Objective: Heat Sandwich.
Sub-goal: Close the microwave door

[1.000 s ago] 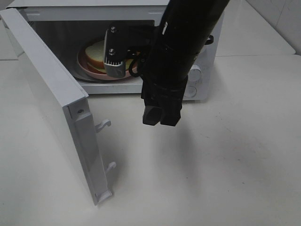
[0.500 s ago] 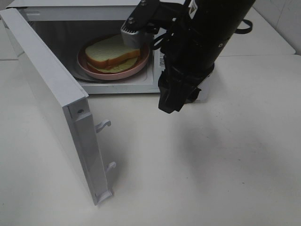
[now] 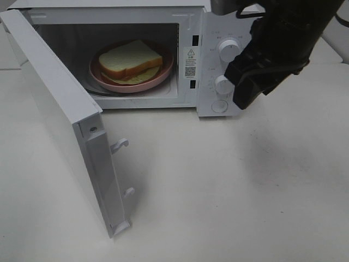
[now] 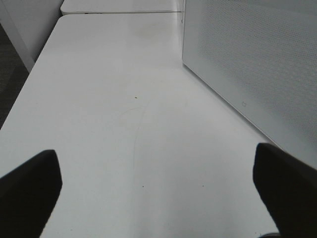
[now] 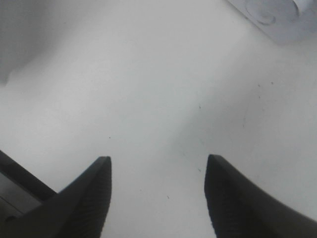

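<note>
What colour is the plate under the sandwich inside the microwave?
Pink. The plate shows best in the exterior high view.

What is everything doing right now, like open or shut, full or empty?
Microwave door: wide open.
Sandwich: lying on the pink plate.
Pink plate: inside the microwave.
Left hand: open, holding nothing.
Right hand: open, holding nothing.

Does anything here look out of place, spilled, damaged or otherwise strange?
Nothing stands out. The sandwich lies flat on the pink plate inside the microwave, whose door stands wide open. Nothing looks spilled or broken.
</note>
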